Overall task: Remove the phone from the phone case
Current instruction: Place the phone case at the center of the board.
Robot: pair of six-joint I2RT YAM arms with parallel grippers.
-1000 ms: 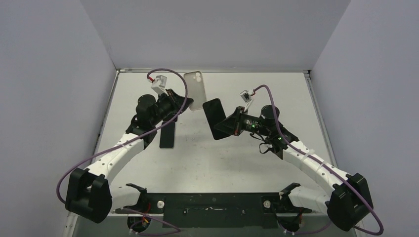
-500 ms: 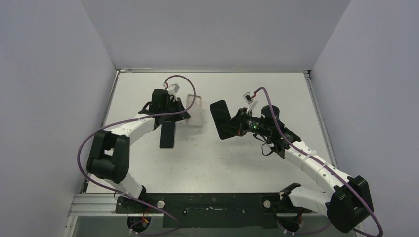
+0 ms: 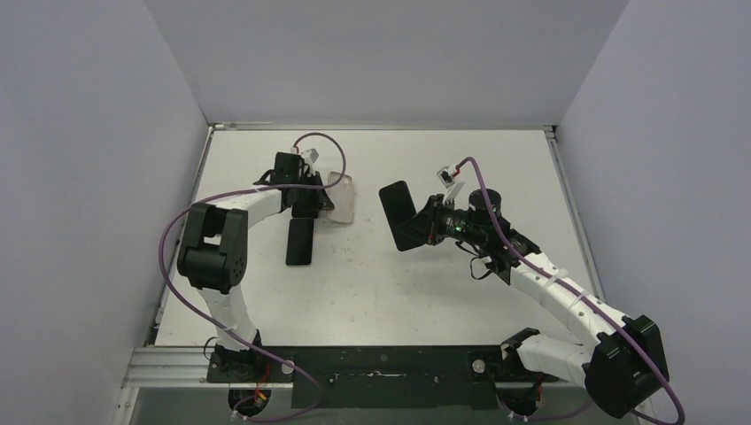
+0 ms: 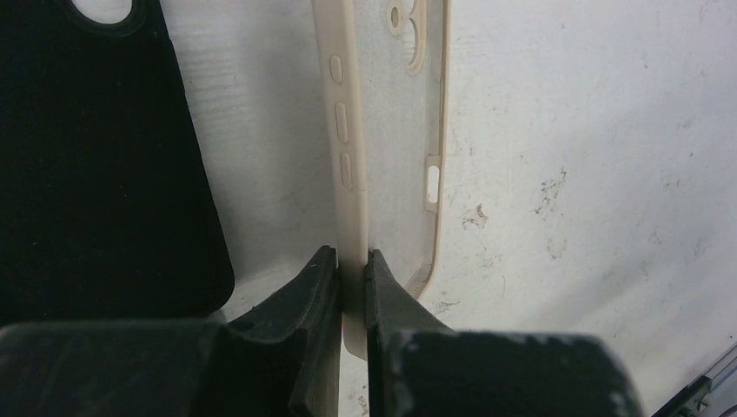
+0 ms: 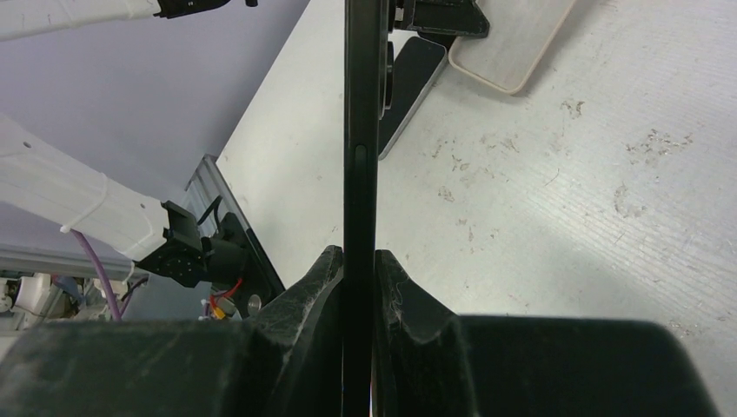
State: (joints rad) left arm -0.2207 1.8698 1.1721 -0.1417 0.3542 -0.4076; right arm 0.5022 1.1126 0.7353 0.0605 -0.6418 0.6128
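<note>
The phone [image 3: 400, 215], already bare, hangs on edge clenched in the right jaws, while the empty beige case [image 4: 352, 130], pinched by the left jaws, has come down to the surface [image 3: 398, 292], so extraction looks complete.

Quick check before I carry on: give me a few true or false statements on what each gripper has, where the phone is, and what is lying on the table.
1. The left gripper is clamped on a side wall of the beige phone case. True.
2. The phone sits inside the beige case. False: the case is empty, and the black phone is across the table from it in the other arm's grip.
3. The right gripper is open. False: its fingers are shut on the phone.
4. A black flat object lies on the table beside the beige case. True.
5. The phone lies flat on the table. False: it is held up, tilted.
</note>
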